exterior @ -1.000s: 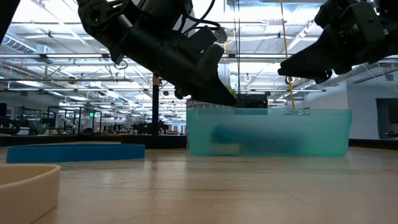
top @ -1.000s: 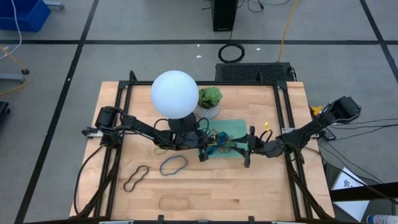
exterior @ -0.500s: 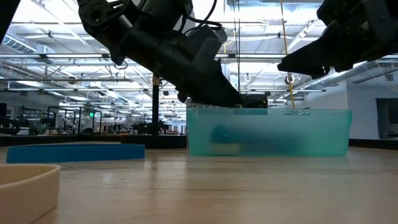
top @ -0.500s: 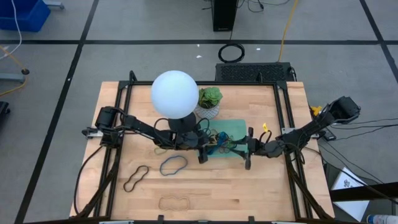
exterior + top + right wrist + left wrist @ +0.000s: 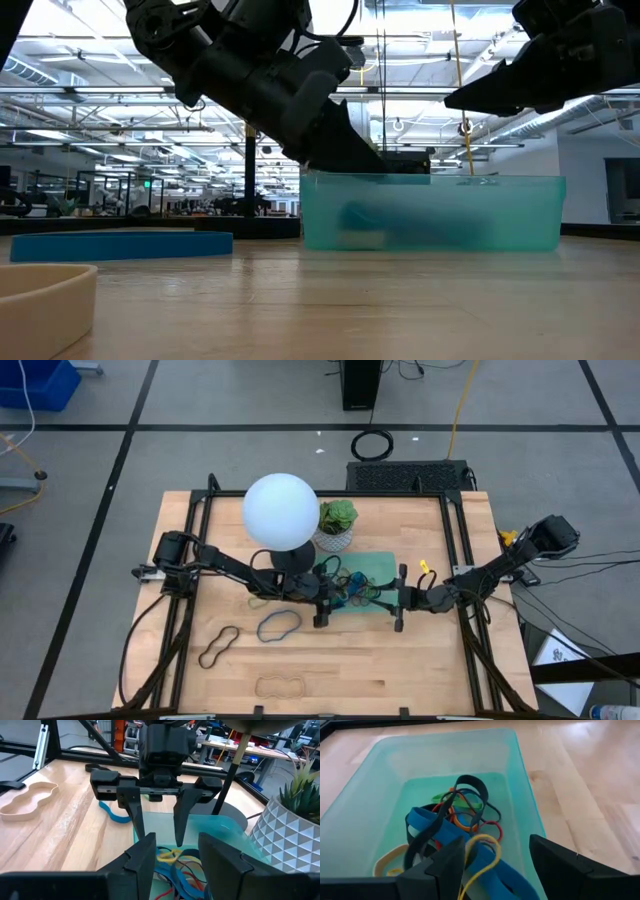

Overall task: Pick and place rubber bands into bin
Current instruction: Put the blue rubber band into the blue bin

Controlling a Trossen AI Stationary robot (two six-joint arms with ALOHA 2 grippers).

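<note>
Left gripper (image 5: 322, 603) is hanging over the left edge of the bin (image 5: 385, 565), fingers (image 5: 134, 818) spread wide and gripping nothing; through the gap the left wrist view is showing a yellow band (image 5: 482, 851) lying on the pile below. Right gripper (image 5: 398, 603) is hovering over the bin's right side, fingers parted, also carrying nothing. The bin is sitting mid-table, just right of the lamp base, with the plant pot (image 5: 335, 524) just beyond its far-left corner. A tangle of rubber bands (image 5: 457, 822) is lying inside it: blue, black, orange, red, green, tan. Four more are lying loose on the table (image 5: 420, 670), near-left of the bin: a blue band (image 5: 278, 625), a dark band (image 5: 217, 646), a tan band (image 5: 280, 686), a yellow-green band partly under the left arm.
</note>
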